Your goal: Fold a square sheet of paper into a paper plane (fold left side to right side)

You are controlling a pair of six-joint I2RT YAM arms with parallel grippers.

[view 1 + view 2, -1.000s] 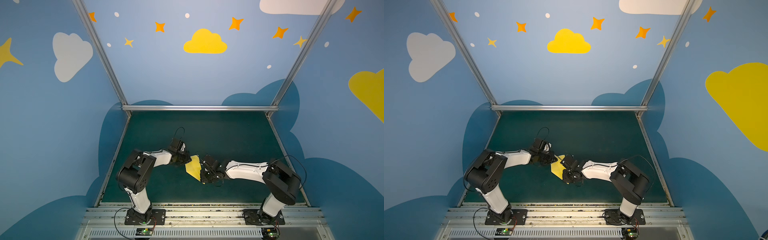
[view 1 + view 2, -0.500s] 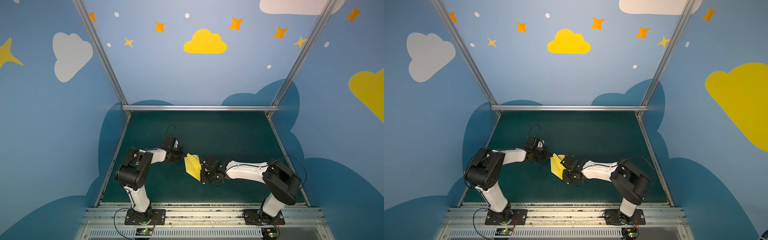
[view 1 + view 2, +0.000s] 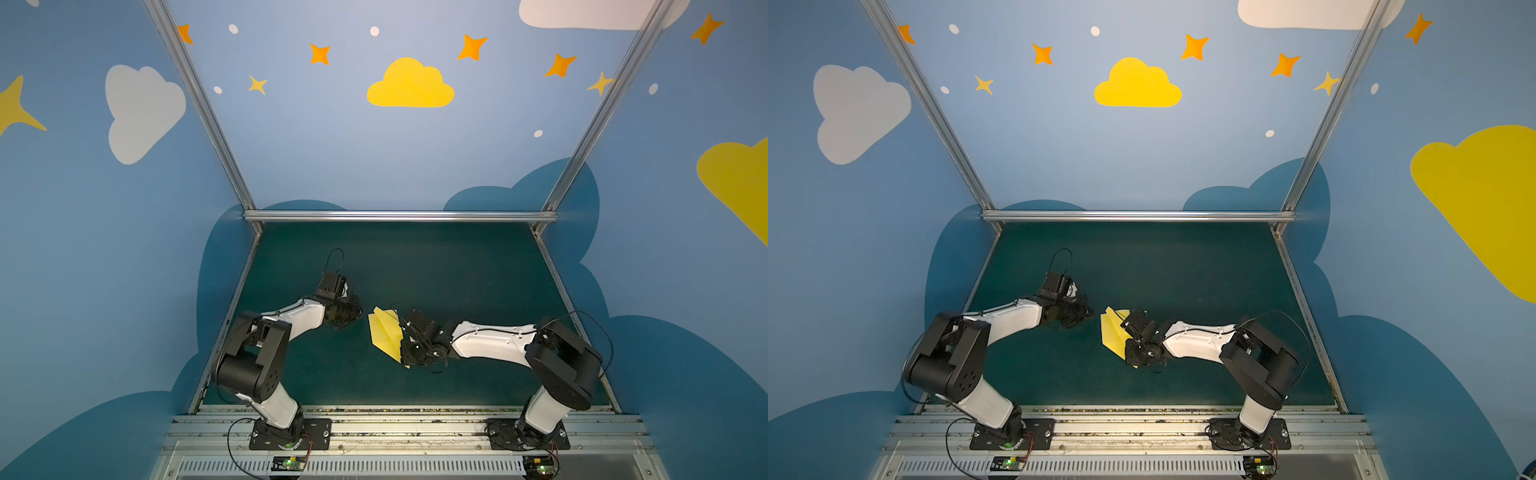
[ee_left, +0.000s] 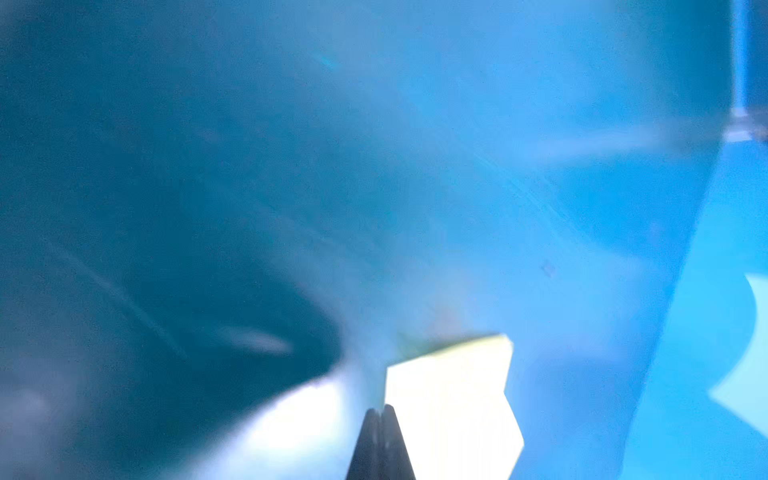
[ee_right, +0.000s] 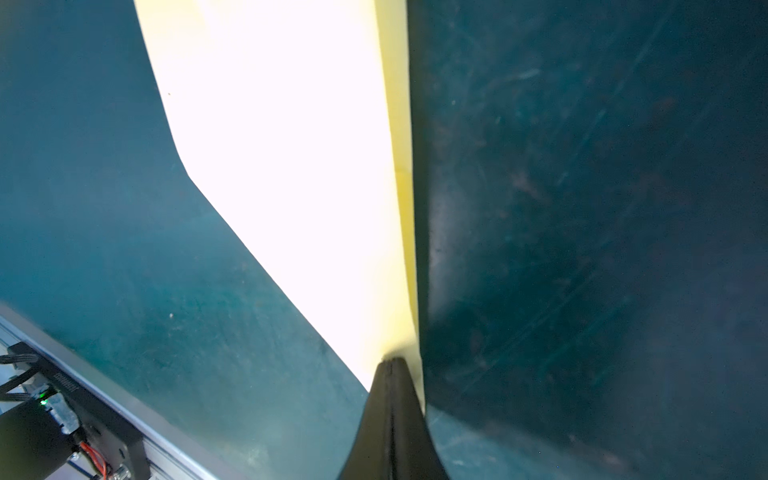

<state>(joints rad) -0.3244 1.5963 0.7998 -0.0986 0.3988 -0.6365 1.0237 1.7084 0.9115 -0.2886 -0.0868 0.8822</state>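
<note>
Dark green tabletop (image 3: pixel 457 270) with one yellow paper plane (image 3: pixel 384 336) on it.
It lies near the middle, a little toward six o'clock.

Nothing readable anywhere – no text, labels, brand marks or numbers on the arms, the walls or the floor, in any view.

Dark green mat (image 3: pixel 415 266); blue walls (image 3: pixel 332 145) (painted clouds (image 3: pixel 409 85), stars (image 3: pixel 320 54)).

Matt creased paper plane (image 3: pixel 384 334), scuffed matt tabletop (image 3: pixel 415 266), brushed metal rail (image 3: pixel 399 215), glossy plastic arm shells (image 3: pixel 490 343)
</note>
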